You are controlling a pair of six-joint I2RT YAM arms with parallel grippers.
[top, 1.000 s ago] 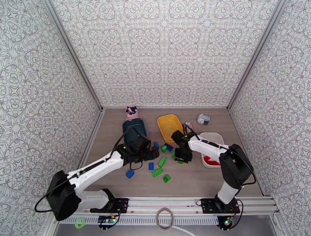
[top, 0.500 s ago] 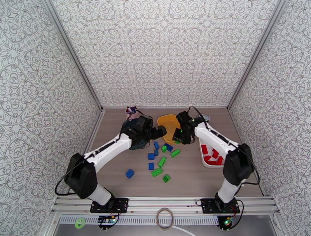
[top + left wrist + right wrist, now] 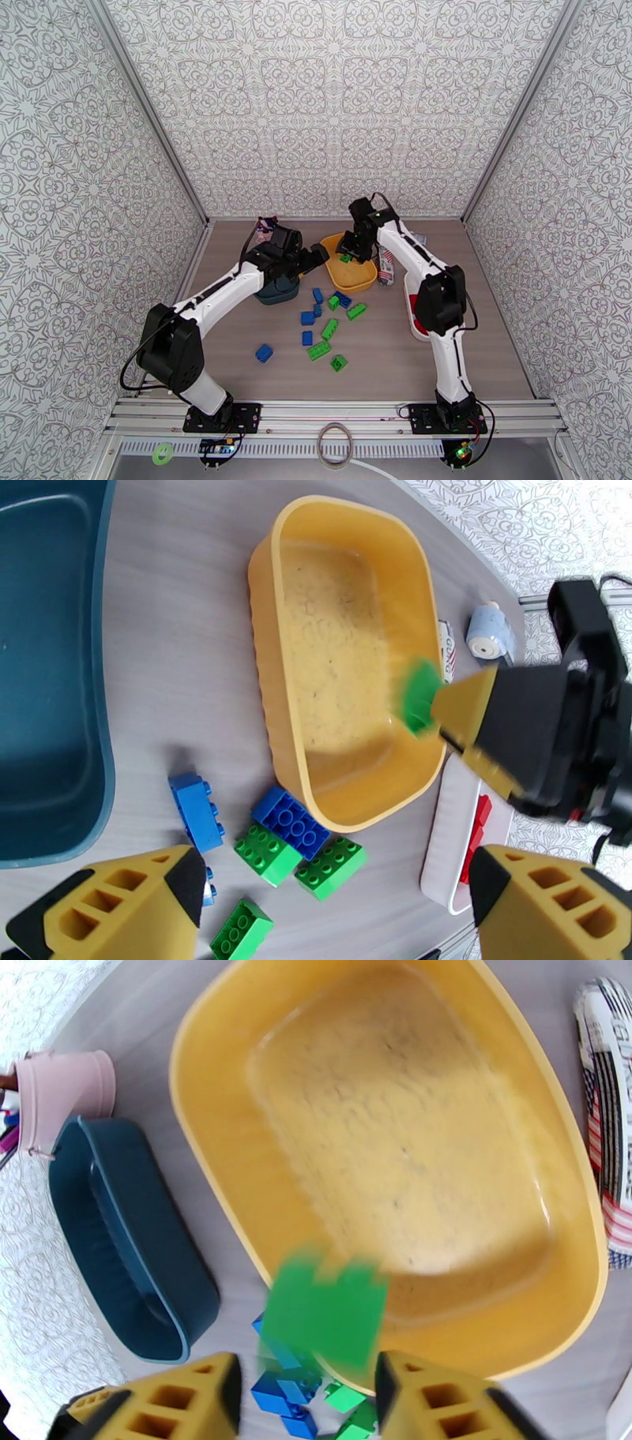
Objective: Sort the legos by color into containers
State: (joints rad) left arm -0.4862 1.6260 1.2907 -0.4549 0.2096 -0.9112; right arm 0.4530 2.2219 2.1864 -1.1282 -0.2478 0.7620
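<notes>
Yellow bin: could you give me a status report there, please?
Right gripper open over yellow bin, green brick blurred just off its fingertips, apparently dropping. Left gripper open, empty, beside the bin. Nothing blocking the bin.

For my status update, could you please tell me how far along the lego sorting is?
Done: red legos lie in the white bin. In hand: a blurred green lego seems released by the right gripper over the yellow bin. Remaining: blue and green legos on the table; the teal bin looks empty where visible.
</notes>
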